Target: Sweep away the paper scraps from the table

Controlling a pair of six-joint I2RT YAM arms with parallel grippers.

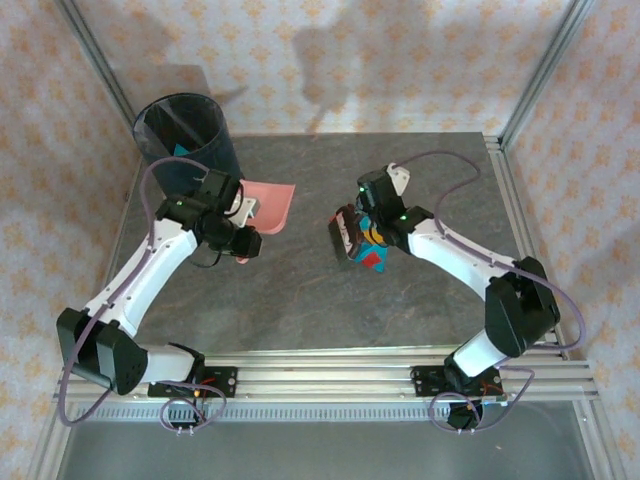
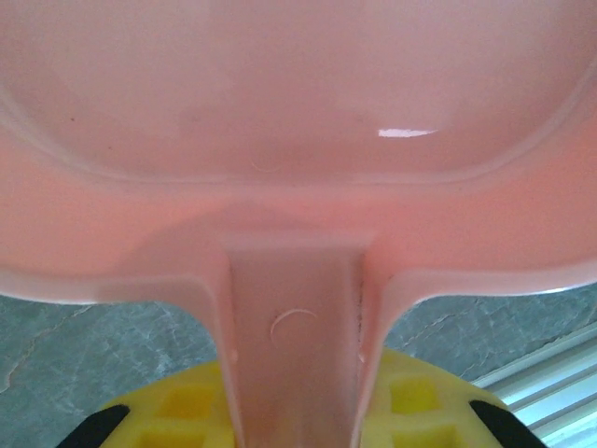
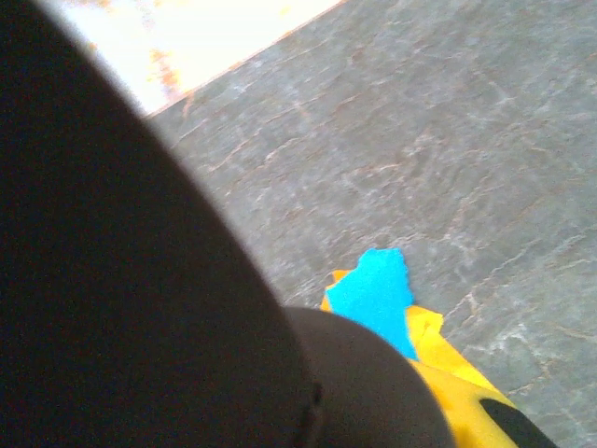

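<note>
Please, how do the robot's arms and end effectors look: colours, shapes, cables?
Both arms have white tubular links and black joint housings. The left arm and right arm each carry a thin purple-grey cable looping outside and a small green light. The left end effector has yellow fingers with square recesses and black pads.
</note>
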